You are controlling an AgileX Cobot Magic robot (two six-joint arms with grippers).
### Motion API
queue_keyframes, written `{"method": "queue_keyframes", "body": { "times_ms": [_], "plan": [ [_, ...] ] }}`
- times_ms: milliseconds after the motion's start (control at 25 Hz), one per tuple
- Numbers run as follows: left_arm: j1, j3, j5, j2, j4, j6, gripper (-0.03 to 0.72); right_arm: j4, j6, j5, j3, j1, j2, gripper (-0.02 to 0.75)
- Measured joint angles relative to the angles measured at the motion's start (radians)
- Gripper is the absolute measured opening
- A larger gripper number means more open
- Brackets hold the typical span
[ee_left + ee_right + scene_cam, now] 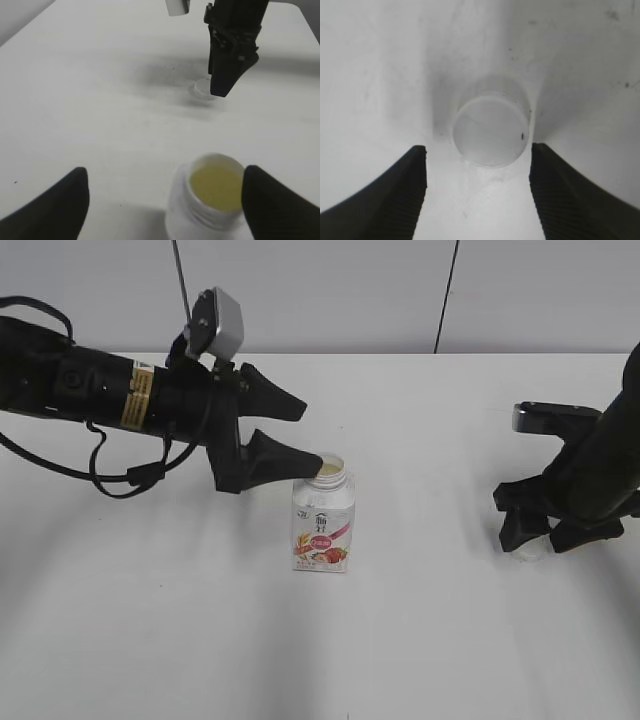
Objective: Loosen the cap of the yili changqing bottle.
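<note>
Yili changqing bottle (322, 523) upright, uncapped

Soft, even light falls from above, leaving only faint grey shadows on the white table (420, 640), with no hard glare. The exterior view is fairly sharp. Both wrist views are softer: the bottle (210, 200) up close is blurred, and the cap (491, 131) looks washed out, nearly merging with the bright surface.

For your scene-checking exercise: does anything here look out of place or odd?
Yes. The cap lies on the table between the right gripper's open jaws, far from the bottle, which stands upright and open beside the left gripper. Nothing is spilled.
</note>
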Motion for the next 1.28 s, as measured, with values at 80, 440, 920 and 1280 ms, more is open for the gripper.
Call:
{"method": "queue_keyframes", "body": {
  "times_ms": [80, 440, 920, 1280],
  "plan": [
    [0.0, 0.0, 0.014, -0.037, 0.018, -0.053, 0.566, 0.0, 0.0, 0.001, 0.0, 0.0, -0.023, 0.51],
    [0.005, 0.0, -0.022, -0.155, 0.187, -0.277, 0.566, 0.0, 0.0, 0.001, 0.0, 0.0, -0.104, 0.51],
    [0.106, 0.001, 0.494, -0.282, 0.193, -0.63, 0.566, -0.012, 0.0, 0.169, -0.103, 0.0, -0.124, 0.51],
    [0.117, 0.002, 0.91, -0.283, 0.159, -0.641, 0.567, -0.021, 0.0, 0.282, -0.174, 0.0, -0.133, 0.51]
  ]
}}
